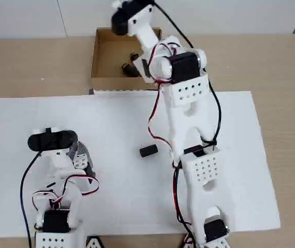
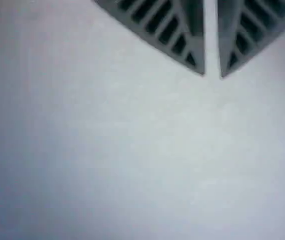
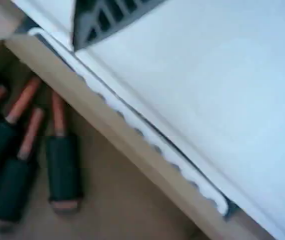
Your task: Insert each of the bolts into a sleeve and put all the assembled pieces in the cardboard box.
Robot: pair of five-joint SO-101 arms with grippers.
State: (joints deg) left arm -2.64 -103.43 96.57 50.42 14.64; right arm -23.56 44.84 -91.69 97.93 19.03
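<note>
The cardboard box point(image 1: 100, 57) stands at the far edge of the white paper point(image 1: 59, 129). Several assembled pieces point(image 3: 62, 165), dark sleeves with copper-coloured bolts in them, lie on its floor. My right gripper point(image 1: 139, 66) hangs over the box's near wall, open and holding nothing. One of its fingers point(image 3: 107, 17) shows above the paper's edge. A short black sleeve point(image 1: 148, 150) lies alone on the paper, just beside the right arm. My left gripper point(image 2: 211, 74) is low over bare paper at the near left point(image 1: 83, 157), shut with nothing in it.
The right arm point(image 1: 194, 155) stretches from the near edge up across the paper's right half to the box, with cables hanging along it. Bare wooden table point(image 1: 282, 77) surrounds the paper. The box's front wall point(image 3: 132, 150) rises between its floor and the paper.
</note>
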